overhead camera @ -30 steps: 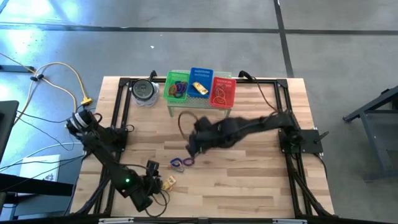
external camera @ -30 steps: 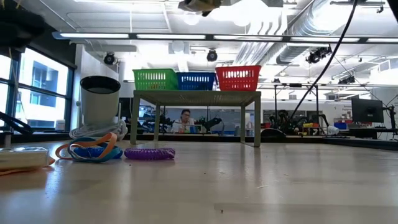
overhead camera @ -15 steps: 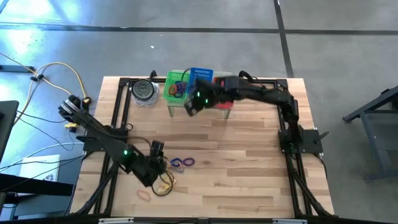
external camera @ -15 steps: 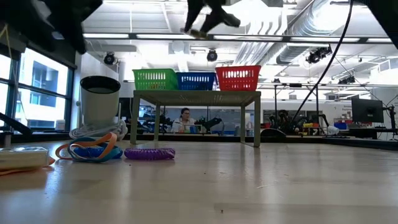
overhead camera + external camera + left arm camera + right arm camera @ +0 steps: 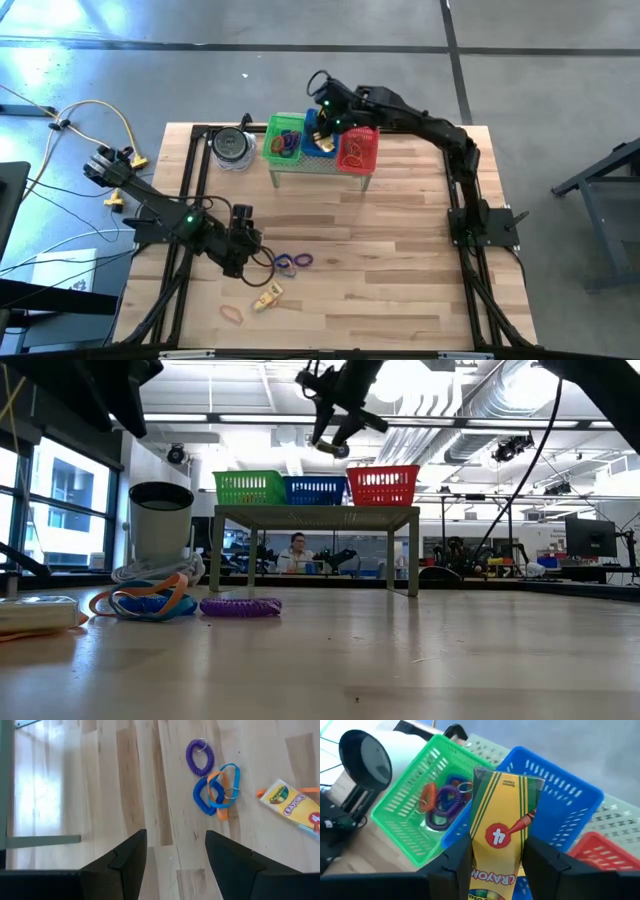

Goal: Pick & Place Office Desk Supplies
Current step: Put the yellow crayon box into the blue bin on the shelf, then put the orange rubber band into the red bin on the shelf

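Above the blue basket [image 5: 560, 795], right gripper [image 5: 497, 865] clamped on crayon box [image 5: 502, 827] for sorting; left gripper [image 5: 175, 852] spread empty near coil loops [image 5: 210, 785].

Yellow crayon pack [image 5: 497, 840] upright over blue basket; purple coil [image 5: 200, 756], blue-orange loops [image 5: 216, 793], second crayon pack [image 5: 295, 808] on counter

Overhead straight down, low level across, wrists close
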